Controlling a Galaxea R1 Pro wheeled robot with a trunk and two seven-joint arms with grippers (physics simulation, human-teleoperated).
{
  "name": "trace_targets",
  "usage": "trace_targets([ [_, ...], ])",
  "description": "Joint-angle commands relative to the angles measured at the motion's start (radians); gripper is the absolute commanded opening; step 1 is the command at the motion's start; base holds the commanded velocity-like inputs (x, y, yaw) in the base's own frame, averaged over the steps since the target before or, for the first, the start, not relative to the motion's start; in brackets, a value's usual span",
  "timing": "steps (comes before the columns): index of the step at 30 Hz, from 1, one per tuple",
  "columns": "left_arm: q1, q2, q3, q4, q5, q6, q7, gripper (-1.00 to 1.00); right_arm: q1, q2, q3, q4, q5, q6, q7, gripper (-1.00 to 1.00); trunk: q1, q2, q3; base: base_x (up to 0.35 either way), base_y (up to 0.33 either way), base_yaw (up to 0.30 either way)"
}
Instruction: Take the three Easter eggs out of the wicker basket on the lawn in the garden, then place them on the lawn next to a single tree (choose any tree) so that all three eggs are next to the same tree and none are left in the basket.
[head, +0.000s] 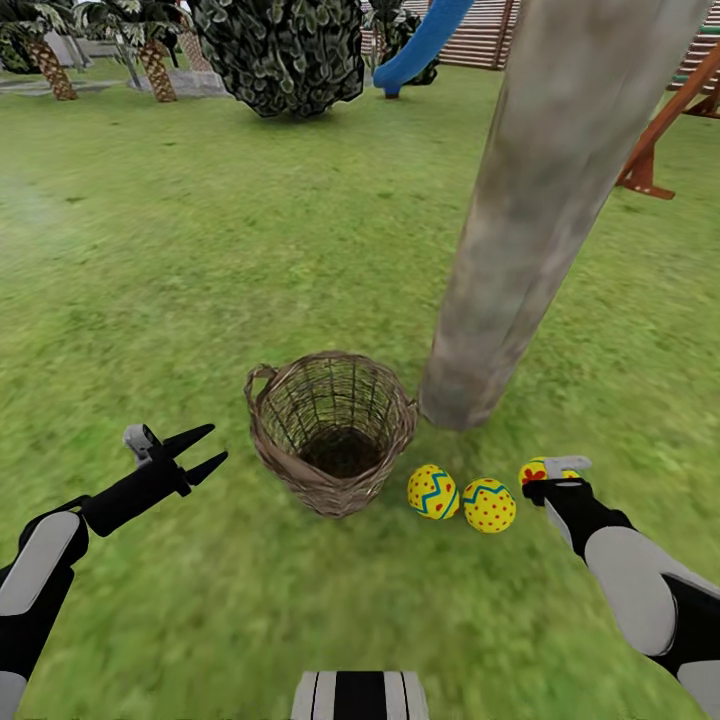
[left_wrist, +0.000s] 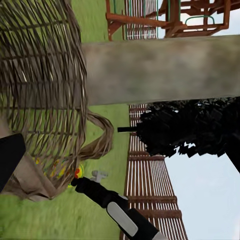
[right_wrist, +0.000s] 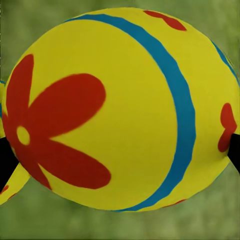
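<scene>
Egg with the red flower mark (right_wrist: 120, 110) sits between the right gripper's (head: 553, 478) fingers, dark fingertips pressed against both its flanks in the right wrist view; the gripper is clamped on it, low over the lawn (head: 180, 250). Shell is smooth and glossy, yellow, with a blue band. Two more Easter eggs lie on the grass just beside it: one with zigzag bands (head: 433, 491), one red-dotted (head: 489, 505), the pair touching or nearly so. All three lie near the foot of the tree (head: 540, 210), its trunk thick, leaning, mottled grey-brown. The wicker basket (head: 331, 428), brown open weave, round and tapered with a loop handle, stands just left of the eggs. Left gripper (head: 205, 452) hovers beside the basket, fingers spread, holding nothing.
</scene>
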Motion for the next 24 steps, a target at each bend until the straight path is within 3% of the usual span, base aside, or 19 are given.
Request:
trace_targets([
  [1,-0.001,0.0,0.001,0.001,-0.001,0.005,-0.004,1.0,0.0,0.001,-0.003,-0.001,0.006,0.003,0.001,-1.0,0.0,-0.001,-0.005,0.0,0.0,0.0],
  [24,-0.001,-0.001,0.001,0.001,0.0,0.005,-0.004,1.0,0.0,0.001,-0.003,0.0,0.004,0.011,-0.026,-1.0,0.011,-0.006,-0.094,0.0,0.0,0.0],
])
